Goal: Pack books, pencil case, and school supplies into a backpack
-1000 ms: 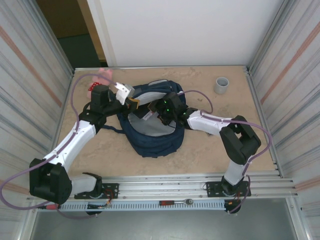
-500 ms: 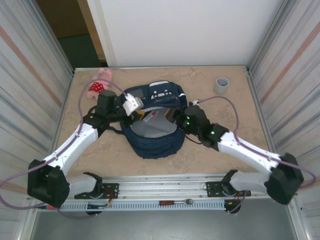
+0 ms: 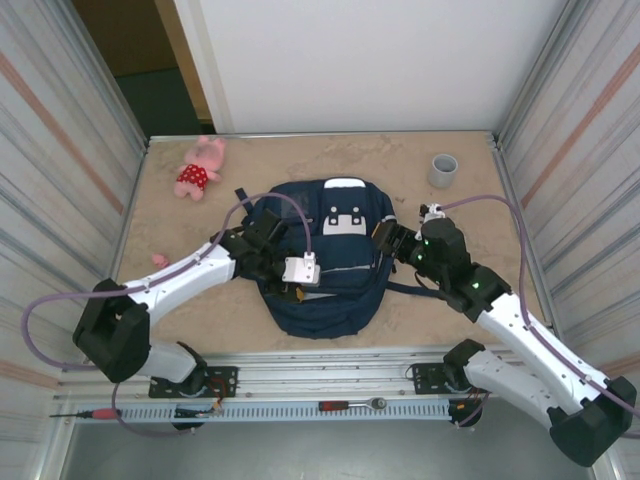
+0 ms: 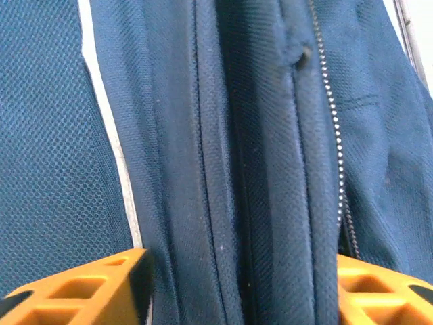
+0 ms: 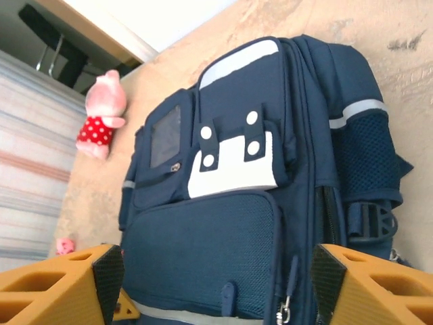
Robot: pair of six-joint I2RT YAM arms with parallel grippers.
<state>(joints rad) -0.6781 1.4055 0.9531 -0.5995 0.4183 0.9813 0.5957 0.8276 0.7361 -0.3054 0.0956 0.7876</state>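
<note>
My left jaws stand apart and empty, hovering close over the backpack (image 4: 257,135), with its zipper (image 4: 331,149) running beneath them. I read that as a spot for gripping the fabric by the zip, which looks open. My right jaws are spread wide on nothing too, held just off the bag's right side, where they could steady it. The backpack lies flat on the table (image 3: 400,160), front panel up, between both arms and within reach of each. The pink plush toy (image 3: 200,170) and grey cup (image 3: 443,170) sit well apart near the far edge, outside the job.
</note>
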